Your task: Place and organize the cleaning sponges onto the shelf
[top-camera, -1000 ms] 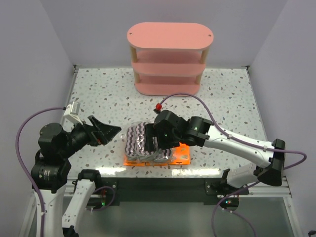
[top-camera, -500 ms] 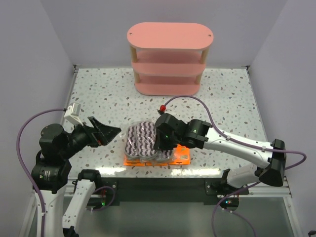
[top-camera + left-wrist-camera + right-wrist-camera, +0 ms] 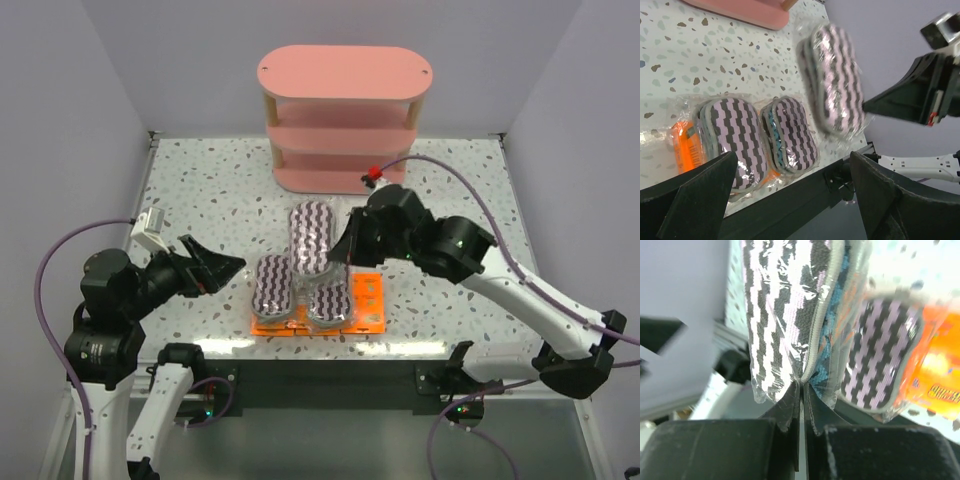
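Top external view: I am carrying one zigzag pack point(image 3: 311, 237) toward the shelf point(image 3: 345, 75), right jaws pinching shut on its wrap. Half a second ago it was lying among the other two packs point(image 3: 273, 283) on the orange packets point(image 3: 368, 300), farther from the shelf. Left jaws are waiting open, far from the shelf.

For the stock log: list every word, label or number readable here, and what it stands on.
No text can be read.
orange packets: dark print, too small in the top view, blurred in both wrist views.
held zigzag sponge pack: no lettering visible.
shelf: no lettering visible.
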{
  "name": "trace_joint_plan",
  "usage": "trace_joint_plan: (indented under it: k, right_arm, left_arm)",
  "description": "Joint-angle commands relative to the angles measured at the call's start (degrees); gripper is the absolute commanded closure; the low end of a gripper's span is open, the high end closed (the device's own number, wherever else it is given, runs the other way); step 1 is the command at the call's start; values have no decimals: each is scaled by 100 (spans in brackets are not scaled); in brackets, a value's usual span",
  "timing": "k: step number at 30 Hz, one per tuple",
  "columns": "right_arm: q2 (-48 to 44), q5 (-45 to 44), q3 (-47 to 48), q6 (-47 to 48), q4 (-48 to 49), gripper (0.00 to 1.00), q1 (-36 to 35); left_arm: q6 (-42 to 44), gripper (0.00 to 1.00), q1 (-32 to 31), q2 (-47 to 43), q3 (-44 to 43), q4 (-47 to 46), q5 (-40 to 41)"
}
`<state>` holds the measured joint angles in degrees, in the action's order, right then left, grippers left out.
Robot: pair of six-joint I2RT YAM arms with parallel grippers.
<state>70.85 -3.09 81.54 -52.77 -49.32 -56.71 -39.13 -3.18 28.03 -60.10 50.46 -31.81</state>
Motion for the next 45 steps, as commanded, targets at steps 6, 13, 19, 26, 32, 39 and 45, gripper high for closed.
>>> trace_joint_plan:
  k: [6,13,19,26,32,39,45]
  right_arm:
    - [840,1415,3079,1304,-683,100,2425]
    - [3390,3058,7032,1297,-1214,100,4087]
    - [3611,3632,6243,909,325,100,4994]
    - [4182,3834,6638,786,854,100,5371]
    - [4508,3869,6586,1102,617,100,5390]
    - [4736,3764,6805,1243,642,100,5433]
    - [4964,3948,6981,1138,722,100,5600]
  left_arm:
    - [108,0,-16,141,-72,-203,-185]
    - [134,0,-16,264,-283,-177,-167]
    - [240,0,-16,247,-336,-10,-115]
    - [248,0,-16,299,-160,-168,-194]
    - [327,0,-16,326,-64,-220,-203]
    - [354,0,-16,291,16,-238,-238]
    - [433,0,-16,282,7,-142,-246]
